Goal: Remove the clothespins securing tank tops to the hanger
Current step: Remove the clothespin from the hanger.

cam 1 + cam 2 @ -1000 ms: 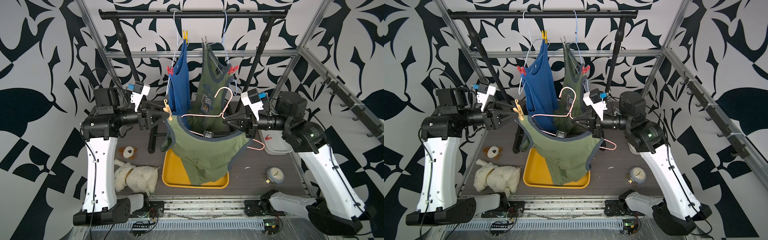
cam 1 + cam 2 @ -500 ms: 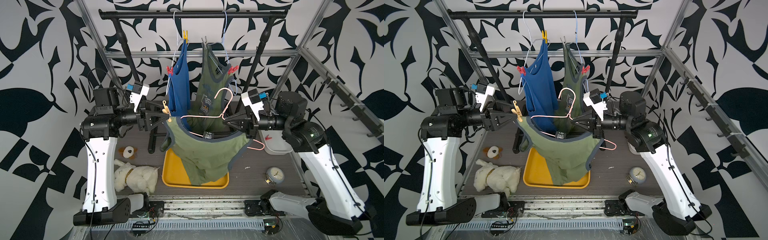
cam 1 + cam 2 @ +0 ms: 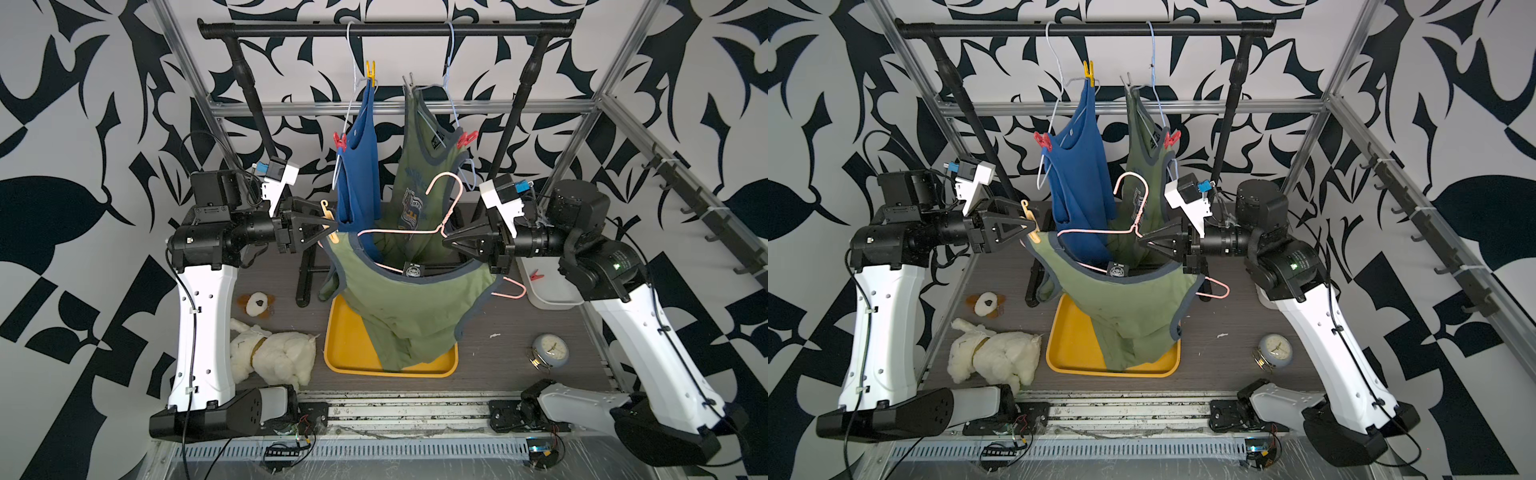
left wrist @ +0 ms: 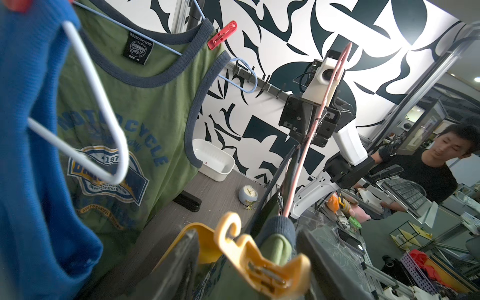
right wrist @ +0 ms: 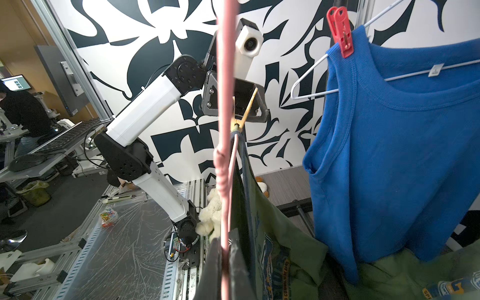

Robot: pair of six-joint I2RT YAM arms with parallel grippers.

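From where I stood, very little had shifted in the last second. The left pincer [image 3: 335,227] had drawn back a touch toward its own arm, and the tan peg [image 4: 249,249] had tipped that way with it. The strap [image 4: 279,228] it bit on had hardly moved.

In the left wrist view the peg lay between the two fingers [image 4: 185,262], which stood apart on either side of it. I could not tell whether they were really squeezing it or only resting against it. The peg's mouth was on the rolled strap of the plain olive top [image 3: 407,303], at the shoulder nearest the left arm.

The right pincer [image 3: 446,241] was clenched on the wire of the pink hanger [image 3: 399,230] just below its hook. It held hanger and top out over the yellow tray [image 3: 345,345].

To my eye that small pull had not freed anything, so this peg counted as not yet off. It probably needed a firmer pinch before any further pull. I saw no peg on the top's other shoulder, and one red peg [image 3: 536,275] lay in the white bin [image 3: 552,299].

Up on the rail [image 3: 386,30] the blue top [image 3: 357,187] and the printed olive top [image 3: 415,178] were pegged to their hangers, so most of the job remained.
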